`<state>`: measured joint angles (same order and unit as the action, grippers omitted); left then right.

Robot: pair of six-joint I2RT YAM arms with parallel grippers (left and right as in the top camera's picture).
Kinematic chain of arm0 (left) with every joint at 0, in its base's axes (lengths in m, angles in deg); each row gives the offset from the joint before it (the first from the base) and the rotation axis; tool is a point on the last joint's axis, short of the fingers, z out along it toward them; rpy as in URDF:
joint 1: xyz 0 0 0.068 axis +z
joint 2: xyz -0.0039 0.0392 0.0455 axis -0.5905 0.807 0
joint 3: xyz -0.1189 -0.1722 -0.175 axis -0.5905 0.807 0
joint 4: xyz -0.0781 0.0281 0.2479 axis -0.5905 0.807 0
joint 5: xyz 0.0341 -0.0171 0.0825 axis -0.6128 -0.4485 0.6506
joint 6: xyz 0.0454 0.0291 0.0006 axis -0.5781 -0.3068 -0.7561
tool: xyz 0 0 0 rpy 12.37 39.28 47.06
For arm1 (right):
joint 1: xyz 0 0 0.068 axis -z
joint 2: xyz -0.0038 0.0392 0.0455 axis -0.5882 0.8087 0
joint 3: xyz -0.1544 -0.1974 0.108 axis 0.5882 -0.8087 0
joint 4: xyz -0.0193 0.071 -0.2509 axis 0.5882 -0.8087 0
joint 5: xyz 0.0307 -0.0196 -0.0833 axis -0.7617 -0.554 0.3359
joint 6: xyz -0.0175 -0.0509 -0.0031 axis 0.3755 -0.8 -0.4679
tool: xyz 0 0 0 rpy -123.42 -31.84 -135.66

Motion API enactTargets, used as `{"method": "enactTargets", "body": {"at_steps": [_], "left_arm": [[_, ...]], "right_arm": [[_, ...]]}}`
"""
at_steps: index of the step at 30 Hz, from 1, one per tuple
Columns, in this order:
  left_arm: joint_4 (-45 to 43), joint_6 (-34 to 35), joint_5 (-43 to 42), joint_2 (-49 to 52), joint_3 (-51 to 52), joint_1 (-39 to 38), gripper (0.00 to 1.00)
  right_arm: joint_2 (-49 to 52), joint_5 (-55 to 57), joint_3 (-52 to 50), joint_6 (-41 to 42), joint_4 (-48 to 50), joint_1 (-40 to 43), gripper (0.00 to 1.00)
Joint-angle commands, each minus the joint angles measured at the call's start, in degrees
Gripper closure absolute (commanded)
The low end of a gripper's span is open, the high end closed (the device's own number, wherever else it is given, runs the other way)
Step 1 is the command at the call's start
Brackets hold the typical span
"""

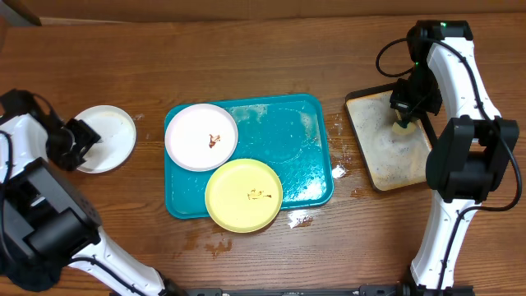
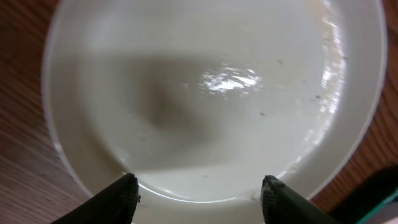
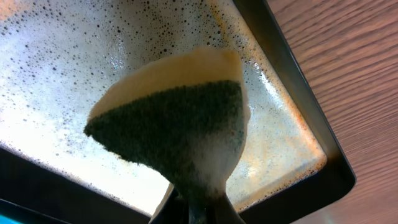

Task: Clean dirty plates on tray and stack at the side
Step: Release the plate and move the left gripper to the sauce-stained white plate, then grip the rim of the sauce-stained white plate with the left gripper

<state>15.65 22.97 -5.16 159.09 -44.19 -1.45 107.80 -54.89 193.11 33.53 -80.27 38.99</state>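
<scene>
Left pincer (image 2: 200,198) spread, one plate (image 2: 211,93) beneath, two plates (image 1: 201,137) (image 1: 243,195) on tray (image 1: 300,144)

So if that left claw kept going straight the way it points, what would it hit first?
The white plate beside the turquoise tray: the left gripper points straight at it, jaws spread over its near rim. How close it hangs is unclear.

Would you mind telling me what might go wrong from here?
The yellow plate overhangs the front rim of the tray; scrubbing pressure could tip it off. The left tool stands open at the rim of the white side plate, so pulling away might drag it. The soapy sponge in the right tool may drip across the table.
</scene>
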Motion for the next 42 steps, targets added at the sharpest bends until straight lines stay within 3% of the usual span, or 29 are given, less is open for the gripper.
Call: {"method": "enactTargets", "body": {"at_steps": [1,6,10,15,18,21,27,31,35,42], "left_arm": [[0.0,-0.9,-1.5,-5.6,-2.1,-4.0,0.46],[1.4,-1.5,-1.3,-11.2,-3.5,-9.7,0.47],[5.2,-4.0,-0.6,-13.6,-3.5,-15.2,0.41],[9.4,-6.4,4.1,-12.2,-2.1,-22.4,0.51],[8.9,-7.3,4.7,-11.4,0.4,-25.2,0.47],[6.2,-9.5,3.5,-11.2,3.8,-26.2,0.41],[1.7,-16.3,1.7,-11.2,8.6,-25.7,0.47],[-2.2,-16.8,0.3,-11.2,11.4,-25.7,0.48],[-4.8,-17.2,0.4,-11.1,14.2,-25.7,0.39],[-8.0,-16.9,0.4,-10.9,17.5,-25.7,0.42]], "right_arm": [[-2.1,-0.1,-0.1,-0.9,0.0,0.0,0.96],[-2.1,-0.1,-0.1,-1.1,0.0,0.0,0.96],[-2.1,-2.2,-0.1,-2.7,0.4,0.0,0.96],[-2.1,-5.5,-0.1,-4.7,1.0,0.0,0.96],[-2.1,-5.5,-0.1,-4.7,0.9,0.0,0.96],[-2.1,-7.3,-0.1,-6.6,0.9,0.0,0.96],[-2.1,-8.4,-0.1,-7.5,0.9,0.0,0.96],[-2.1,-8.4,-0.1,-7.5,0.9,0.0,0.96],[-2.1,-8.4,-0.1,-7.5,0.9,0.0,0.96],[-2.1,-8.4,-0.1,-7.5,0.2,0.0,0.96]]}}
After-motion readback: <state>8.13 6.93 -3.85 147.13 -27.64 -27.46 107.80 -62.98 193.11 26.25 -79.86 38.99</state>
